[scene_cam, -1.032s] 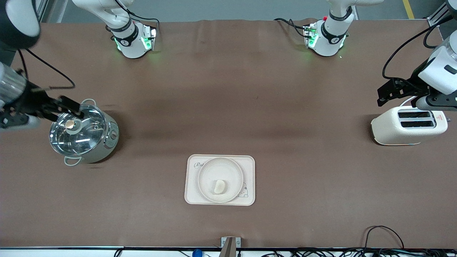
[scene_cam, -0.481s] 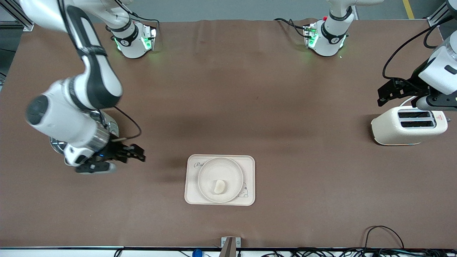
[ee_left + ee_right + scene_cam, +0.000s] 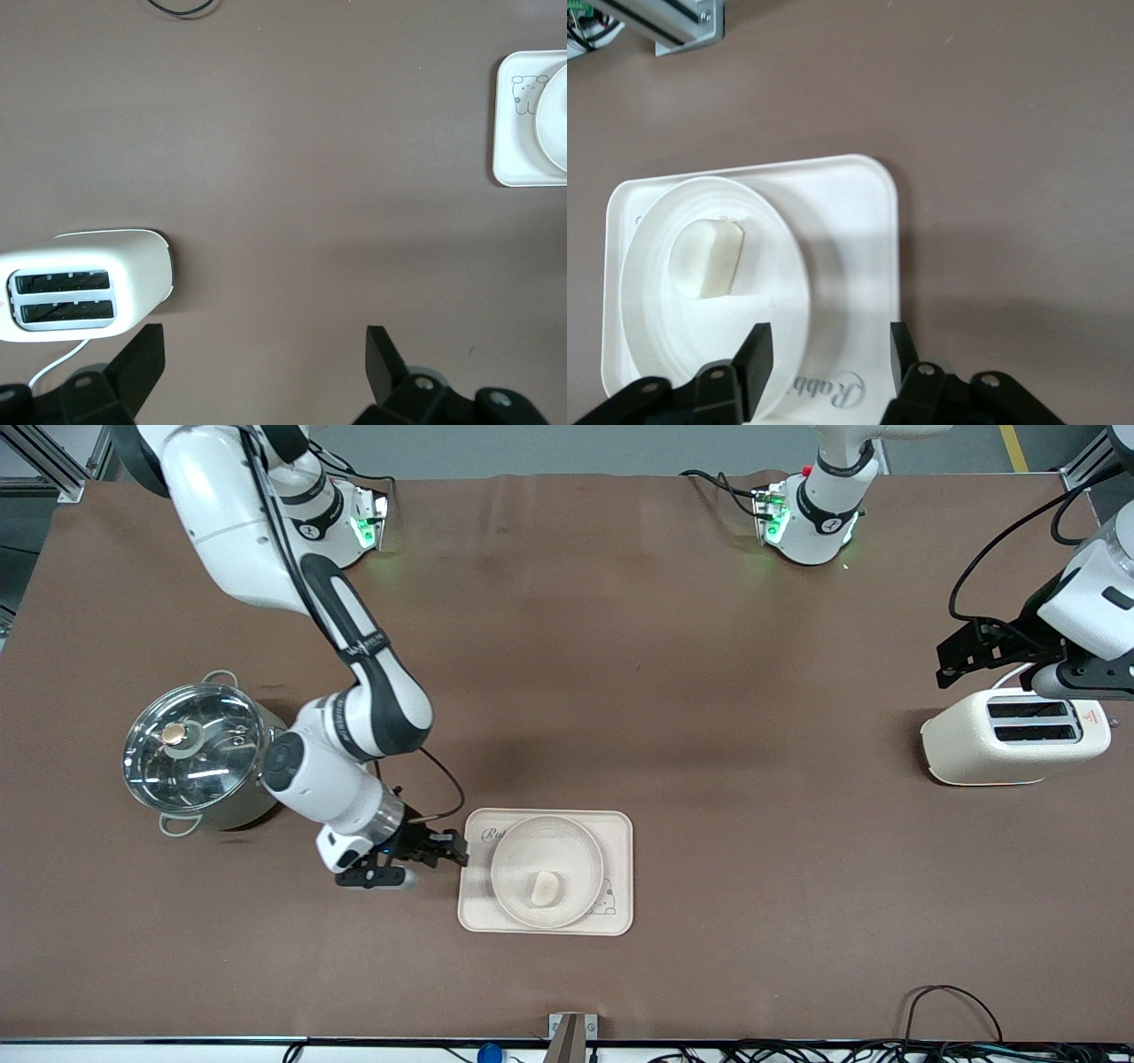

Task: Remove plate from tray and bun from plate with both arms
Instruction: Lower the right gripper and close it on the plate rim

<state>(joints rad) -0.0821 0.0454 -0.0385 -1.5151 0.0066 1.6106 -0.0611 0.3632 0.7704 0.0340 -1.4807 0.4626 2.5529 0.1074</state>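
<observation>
I've got the right gripper (image 3: pixel 454 849) at the tray's (image 3: pixel 620 868) edge, lower middle of the front view, fingers (image 3: pixel 755 354) parted, holding nothing. The plate (image 3: pixel 523 841) sits on the tray, the bun (image 3: pixel 545 888) on the plate. The left gripper (image 3: pixel 952 662) waits wide open, empty, above the toaster (image 3: pixel 966 748), middle right.

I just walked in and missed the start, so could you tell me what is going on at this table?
The right gripper is open and empty at the edge of the tray, at the end toward the right arm. The plate sits on the tray with the bun on it, so nothing is removed yet. The left gripper waits open over the table beside the toaster. A lidded pot stands toward the right arm's end.
</observation>
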